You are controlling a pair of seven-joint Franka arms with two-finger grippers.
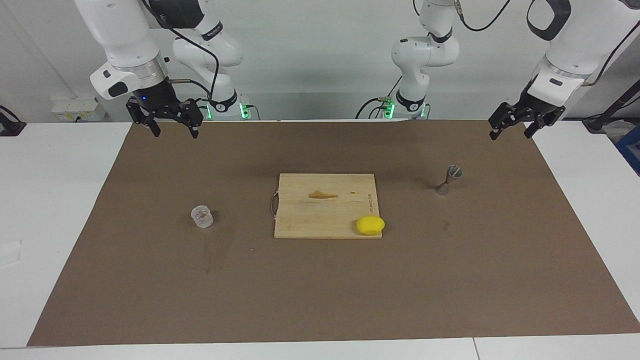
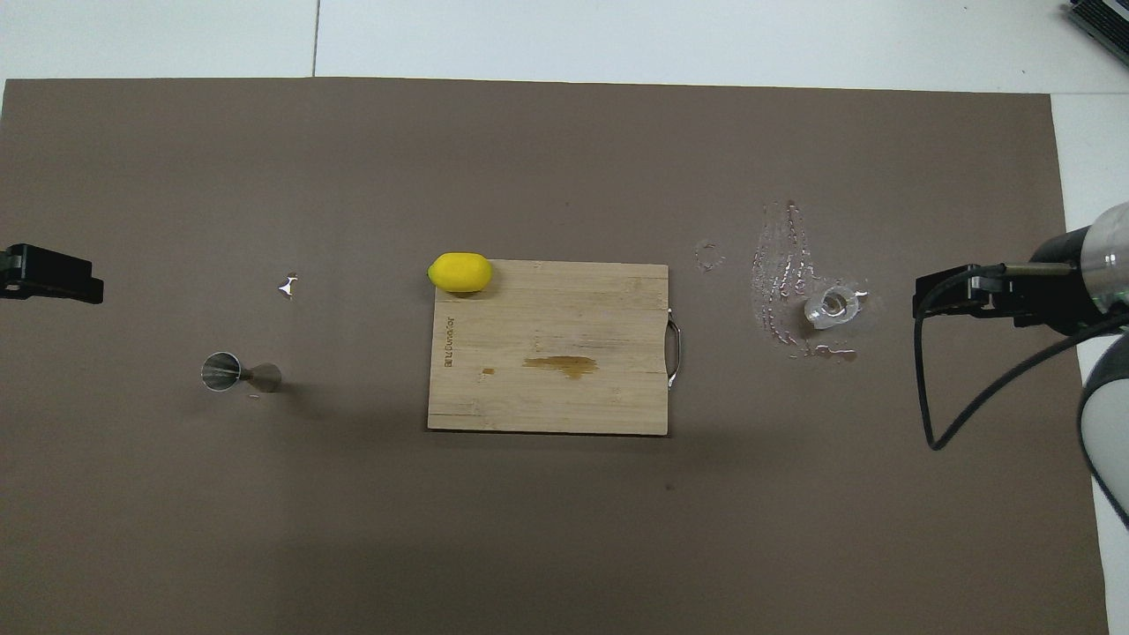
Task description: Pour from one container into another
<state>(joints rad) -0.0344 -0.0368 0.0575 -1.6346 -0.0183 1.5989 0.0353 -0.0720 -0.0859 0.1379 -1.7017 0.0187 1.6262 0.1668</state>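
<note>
The clear glass tumbler (image 1: 202, 217) (image 2: 832, 307) stands upright on the brown mat toward the right arm's end. The metal hourglass jigger (image 1: 450, 180) (image 2: 238, 372) stands on the mat toward the left arm's end. My right gripper (image 1: 174, 131) (image 2: 957, 291) hangs open in the air over the mat's edge at its own end, well apart from the tumbler, holding nothing. Over the mat's edge at the other end, my left gripper (image 1: 511, 134) (image 2: 53, 275) is also raised, open and empty, apart from the jigger.
A wooden cutting board (image 1: 325, 200) (image 2: 547, 370) with a metal handle lies mid-mat between the two containers. A yellow lemon (image 1: 370, 225) (image 2: 459, 272) rests at one of its corners. Wet streaks (image 2: 781, 265) mark the mat around the tumbler. A small shiny drop of liquid lies near the jigger.
</note>
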